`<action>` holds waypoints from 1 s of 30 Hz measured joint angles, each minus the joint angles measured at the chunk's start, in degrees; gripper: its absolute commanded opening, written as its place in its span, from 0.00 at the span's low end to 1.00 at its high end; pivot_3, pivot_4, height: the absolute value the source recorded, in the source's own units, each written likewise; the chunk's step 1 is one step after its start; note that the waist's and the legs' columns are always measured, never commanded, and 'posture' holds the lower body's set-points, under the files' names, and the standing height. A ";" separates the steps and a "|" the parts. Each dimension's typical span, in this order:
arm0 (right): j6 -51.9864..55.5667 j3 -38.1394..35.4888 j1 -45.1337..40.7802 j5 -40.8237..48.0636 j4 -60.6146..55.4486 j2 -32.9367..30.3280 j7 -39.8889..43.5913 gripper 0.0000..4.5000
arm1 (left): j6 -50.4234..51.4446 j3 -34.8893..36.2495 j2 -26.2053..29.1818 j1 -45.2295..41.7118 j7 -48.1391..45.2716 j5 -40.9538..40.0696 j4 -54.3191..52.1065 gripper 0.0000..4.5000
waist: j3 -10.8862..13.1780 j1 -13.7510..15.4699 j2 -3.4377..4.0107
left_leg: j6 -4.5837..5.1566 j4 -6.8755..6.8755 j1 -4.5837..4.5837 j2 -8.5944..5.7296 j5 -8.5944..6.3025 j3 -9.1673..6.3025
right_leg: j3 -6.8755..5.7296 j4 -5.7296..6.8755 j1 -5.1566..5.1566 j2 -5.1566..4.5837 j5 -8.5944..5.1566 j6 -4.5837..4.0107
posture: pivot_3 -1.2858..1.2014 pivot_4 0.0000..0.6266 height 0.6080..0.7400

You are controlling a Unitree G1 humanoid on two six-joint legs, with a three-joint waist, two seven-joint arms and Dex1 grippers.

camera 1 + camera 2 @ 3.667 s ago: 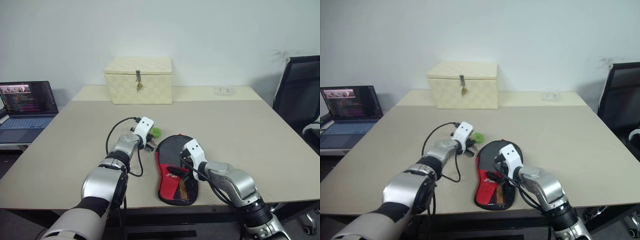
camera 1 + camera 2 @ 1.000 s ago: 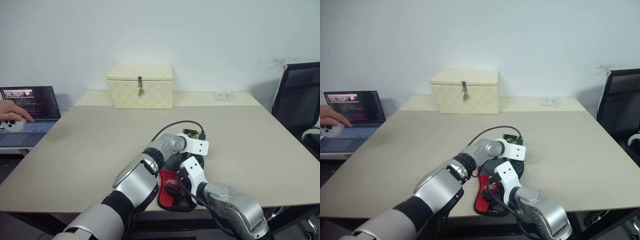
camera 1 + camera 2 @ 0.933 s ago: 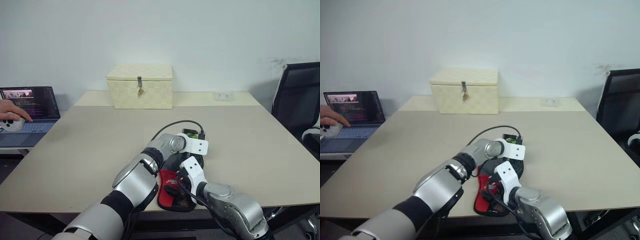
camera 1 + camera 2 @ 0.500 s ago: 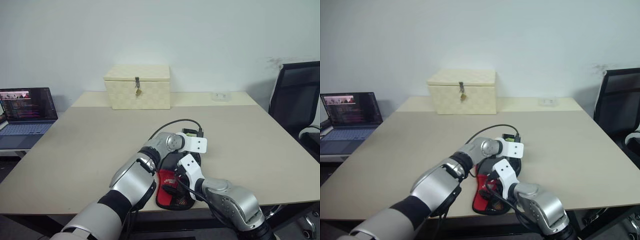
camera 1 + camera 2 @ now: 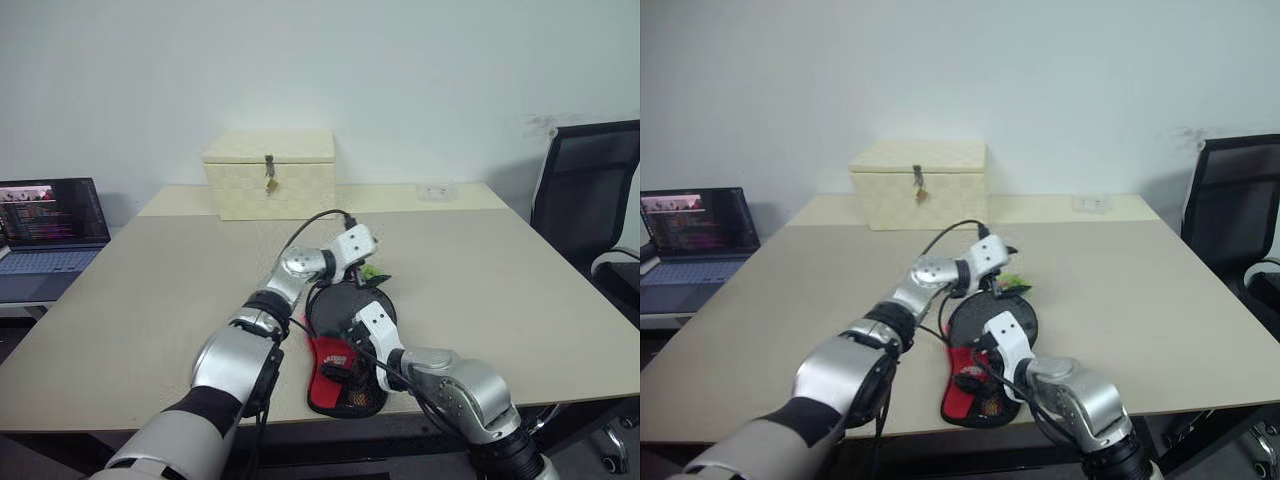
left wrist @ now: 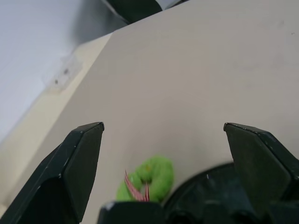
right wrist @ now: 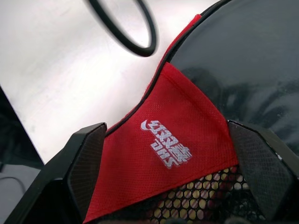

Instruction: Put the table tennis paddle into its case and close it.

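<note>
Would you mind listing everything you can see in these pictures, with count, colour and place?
case: one, black with a red lower panel and mesh pocket, flat near the table's front edge
zipper tag: one, green, at the case's far end
box: one, cream woven, metal latch, at the back of the table
small clear item: one, pale, back right of the table; cannot tell what it is
table: one, beige
laptop: one, dark, screen lit, on a surface left of the table
chair: one, black, right of the table
left gripper: open, above the zipper tag
right gripper: open, over the red panel
</note>
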 measured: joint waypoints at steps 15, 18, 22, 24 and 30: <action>5.82 -14.20 -6.48 14.29 -8.93 -21.13 13.26 1.00 | 14.23 1.22 11.53 21.01 -16.84 -10.62 -27.72 1.00 | 0.78 1.23 0.51 | 0.07 0.11 -0.78 -0.24 -0.05 -0.22 | -0.10 -0.09 -0.51 -0.62 0.06 -0.04 | 0.52 0.24 1.00; -1.02 -12.27 -8.69 10.73 -3.39 -26.61 15.85 1.00 | 15.86 -0.13 10.66 22.27 -16.23 -10.65 -31.61 1.00 | 0.88 1.59 0.50 | 0.07 0.12 -0.78 -0.24 -0.05 -0.15 | -0.10 -0.08 -0.49 -0.59 0.01 0.06 | 0.52 0.24 1.00; -13.36 -7.42 -9.49 2.19 4.56 -30.32 17.32 1.00 | 16.95 -1.58 9.11 23.24 -15.12 -10.71 -33.90 1.00 | 0.88 1.91 0.49 | 0.07 0.10 -0.78 -0.23 -0.05 -0.04 | -0.07 -0.11 -0.51 -0.57 0.04 0.01 | 0.52 0.24 1.00; -19.77 -4.06 -9.73 -2.46 8.92 -30.47 17.70 1.00 | 17.59 -2.51 8.54 23.48 -14.69 -10.71 -34.05 1.00 | 0.92 1.82 0.49 | 0.08 0.10 -0.78 -0.22 -0.05 0.00 | -0.02 -0.11 -0.53 -0.54 0.07 -0.04 | 0.52 0.24 1.00; -34.85 0.27 -15.33 -12.99 28.69 -25.38 15.76 1.00 | 18.20 -2.81 8.60 24.10 -13.97 -10.76 -34.86 1.00 | 1.00 1.47 0.50 | 0.08 0.10 -0.70 -0.19 -0.05 0.05 | 0.02 -0.06 -0.52 -0.53 0.11 -0.11 | 0.52 0.24 1.00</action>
